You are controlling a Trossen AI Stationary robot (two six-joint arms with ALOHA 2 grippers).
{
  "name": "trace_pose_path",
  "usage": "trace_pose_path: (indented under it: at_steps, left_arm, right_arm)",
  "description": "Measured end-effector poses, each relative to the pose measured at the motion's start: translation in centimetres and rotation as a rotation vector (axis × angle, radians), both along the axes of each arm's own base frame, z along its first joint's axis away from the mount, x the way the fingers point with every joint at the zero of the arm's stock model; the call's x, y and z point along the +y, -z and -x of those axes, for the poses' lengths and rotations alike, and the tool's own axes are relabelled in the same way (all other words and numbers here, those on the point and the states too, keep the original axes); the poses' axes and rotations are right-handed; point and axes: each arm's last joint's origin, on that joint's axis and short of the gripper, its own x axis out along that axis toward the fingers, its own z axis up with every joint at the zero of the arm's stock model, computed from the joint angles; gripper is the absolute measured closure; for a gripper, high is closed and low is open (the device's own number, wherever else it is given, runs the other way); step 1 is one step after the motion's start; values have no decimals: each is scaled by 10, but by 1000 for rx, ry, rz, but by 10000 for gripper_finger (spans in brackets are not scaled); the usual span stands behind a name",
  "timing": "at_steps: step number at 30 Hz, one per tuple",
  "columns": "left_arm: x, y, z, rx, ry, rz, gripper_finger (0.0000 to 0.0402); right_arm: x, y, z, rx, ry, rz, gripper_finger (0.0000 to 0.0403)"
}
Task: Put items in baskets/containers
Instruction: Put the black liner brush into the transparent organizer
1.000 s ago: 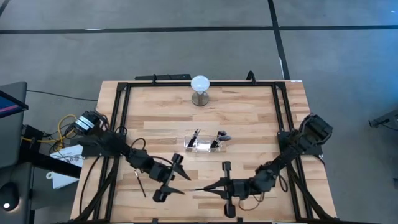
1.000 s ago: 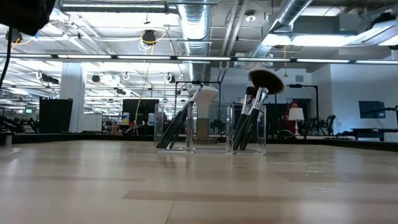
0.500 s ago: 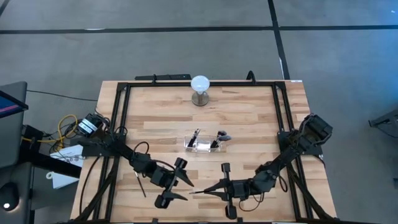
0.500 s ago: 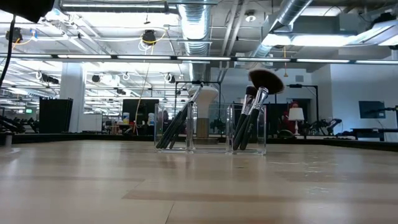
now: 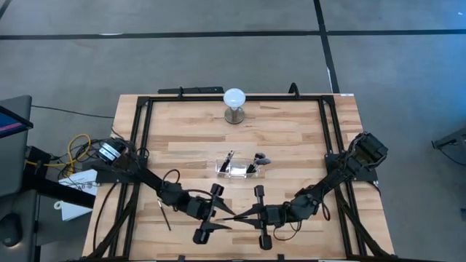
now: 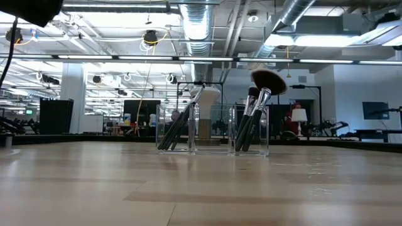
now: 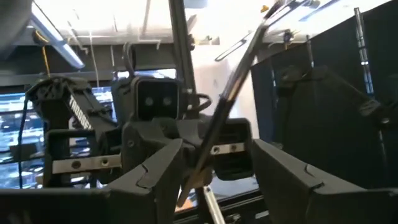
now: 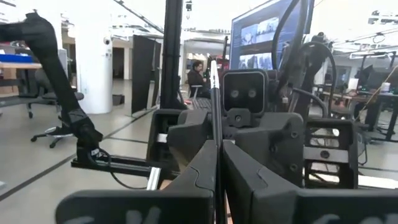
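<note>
1. A wooden table (image 5: 291, 145) holds everything; a white globe lamp (image 5: 234, 97) stands at its far edge.
2. The left gripper (image 5: 218, 216) and right gripper (image 5: 247, 216) face each other near the front edge.
3. A clear holder (image 5: 240, 168) at mid-table has makeup brushes (image 6: 254, 119) leaning upright in it.
4. One slim brush (image 8: 214, 124) is clamped in the right gripper's closed jaws; its tip lies between the left gripper's parted jaws.
</note>
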Motion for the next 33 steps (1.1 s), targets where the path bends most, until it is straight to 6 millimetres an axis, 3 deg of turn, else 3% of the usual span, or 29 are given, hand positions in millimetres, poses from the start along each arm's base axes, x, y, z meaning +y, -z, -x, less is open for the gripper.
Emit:
trace_pose_path:
  at_steps: [25, 33]
  left_arm:
    - [-5, -4, -1, -19, 19, 4, 263]
    - [-5, -4, -2, -15, 20, 3, 299]
  right_arm:
    - [5, 6, 3, 52, -6, 10, 397]
    - [6, 7, 3, 70, -9, 5, 397]
